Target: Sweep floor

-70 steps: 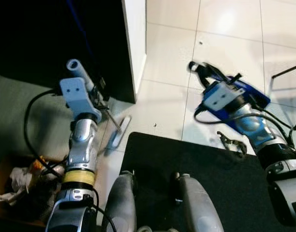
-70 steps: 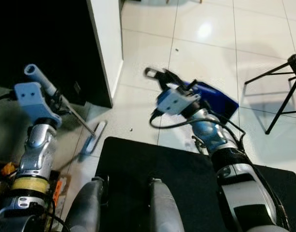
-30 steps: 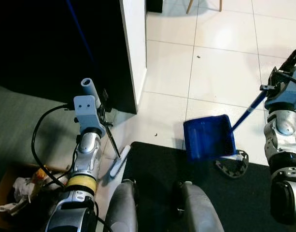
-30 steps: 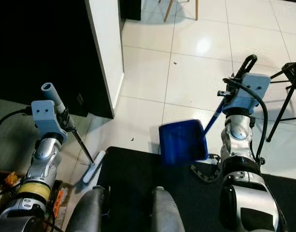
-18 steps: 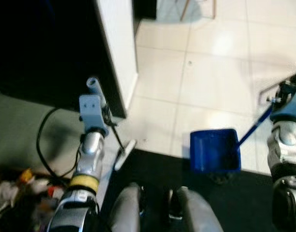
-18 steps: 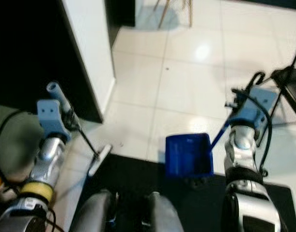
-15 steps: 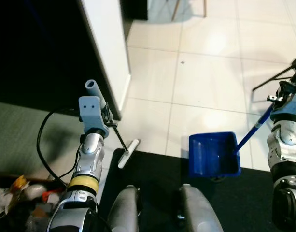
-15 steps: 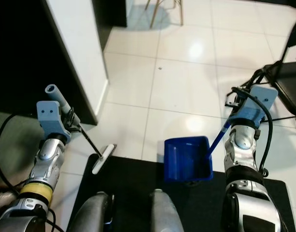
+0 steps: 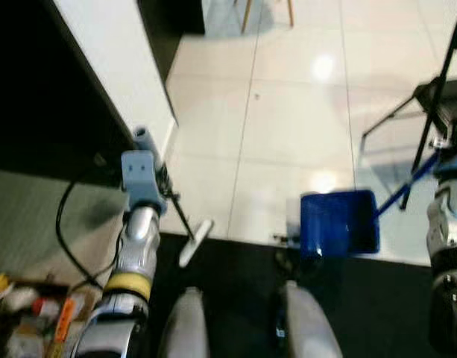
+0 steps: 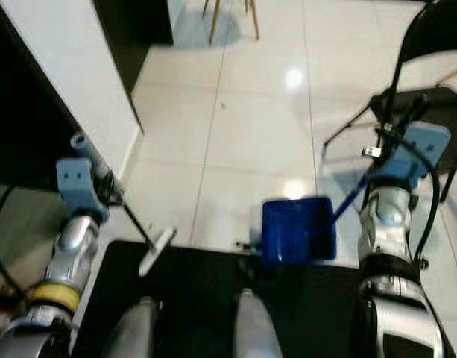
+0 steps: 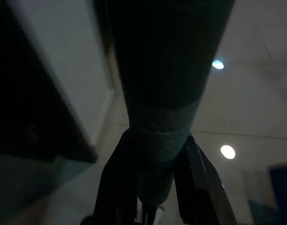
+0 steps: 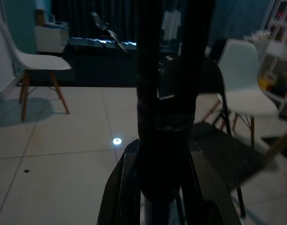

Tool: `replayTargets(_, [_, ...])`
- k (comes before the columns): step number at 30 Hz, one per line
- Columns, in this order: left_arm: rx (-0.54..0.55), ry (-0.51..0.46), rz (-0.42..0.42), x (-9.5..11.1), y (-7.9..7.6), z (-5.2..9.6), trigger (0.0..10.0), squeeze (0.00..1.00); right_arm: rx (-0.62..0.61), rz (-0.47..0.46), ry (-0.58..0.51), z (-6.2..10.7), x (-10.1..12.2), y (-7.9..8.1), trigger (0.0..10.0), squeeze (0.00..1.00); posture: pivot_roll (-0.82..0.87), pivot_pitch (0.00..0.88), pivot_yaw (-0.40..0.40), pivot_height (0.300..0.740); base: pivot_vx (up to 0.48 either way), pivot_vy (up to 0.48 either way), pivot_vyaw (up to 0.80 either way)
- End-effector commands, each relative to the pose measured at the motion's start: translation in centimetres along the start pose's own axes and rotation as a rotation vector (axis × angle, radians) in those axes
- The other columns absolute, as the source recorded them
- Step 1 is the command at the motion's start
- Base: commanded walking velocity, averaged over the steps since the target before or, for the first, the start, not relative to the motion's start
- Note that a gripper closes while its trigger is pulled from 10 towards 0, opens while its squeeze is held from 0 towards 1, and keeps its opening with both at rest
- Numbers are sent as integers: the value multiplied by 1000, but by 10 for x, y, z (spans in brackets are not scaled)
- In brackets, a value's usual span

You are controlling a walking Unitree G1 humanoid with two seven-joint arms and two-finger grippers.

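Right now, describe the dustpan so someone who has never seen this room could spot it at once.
Start at the black mat at the robot's feet. At its far edge, where the white tile floor begins, hovers the dustpan, its long handle running up to the right gripper. It is the one bright blue scoop; the broom to its left is pale.

**Colours seen across the floor scene**

We see a deep blue dustpan (image 9: 338, 224) on a blue handle (image 9: 411, 183), held just above glossy cream-white floor tiles (image 9: 288, 127) with grey grout lines. The broom head (image 9: 196, 242) is pale grey-white. A black mat (image 9: 362, 298) lies below. Both wrist mounts are light blue; the arms are silver, the left one (image 9: 131, 253) with 1 yellow band.
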State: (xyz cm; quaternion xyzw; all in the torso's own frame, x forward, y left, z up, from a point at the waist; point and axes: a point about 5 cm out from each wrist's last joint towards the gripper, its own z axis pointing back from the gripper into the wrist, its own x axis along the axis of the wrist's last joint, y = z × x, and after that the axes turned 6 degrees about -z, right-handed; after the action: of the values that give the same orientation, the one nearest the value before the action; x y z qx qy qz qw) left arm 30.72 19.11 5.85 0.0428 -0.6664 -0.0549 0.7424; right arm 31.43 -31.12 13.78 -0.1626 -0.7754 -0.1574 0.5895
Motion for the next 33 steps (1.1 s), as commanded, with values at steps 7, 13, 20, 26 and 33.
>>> replayTargets(7, [-1,-32,-26,5,5,-1,10000,0,2,10,-36,-3,9,-1,10000,0,-31,130,10,740,0,-480,0])
replayTargets(13, [-4,-45,-42,7,6,-2,10000,0,1,12,-31,-1,8,-3,10000,0,-34,125,14,740,0,-480,0])
replayTargets(20, [-50,-136,-72,23,4,-4,10000,0,-3,15,-29,0,7,-6,10000,0,-35,121,15,740,0,134,0])
replayTargets(26, [-39,-111,-66,20,4,-6,10000,0,-7,22,-27,2,6,-8,10000,0,-37,119,18,740,0,472,0])
replayTargets(33, [-46,-111,-84,18,3,-5,10000,0,-9,25,-21,3,5,-10,10000,0,-40,114,19,740,0,0,0])
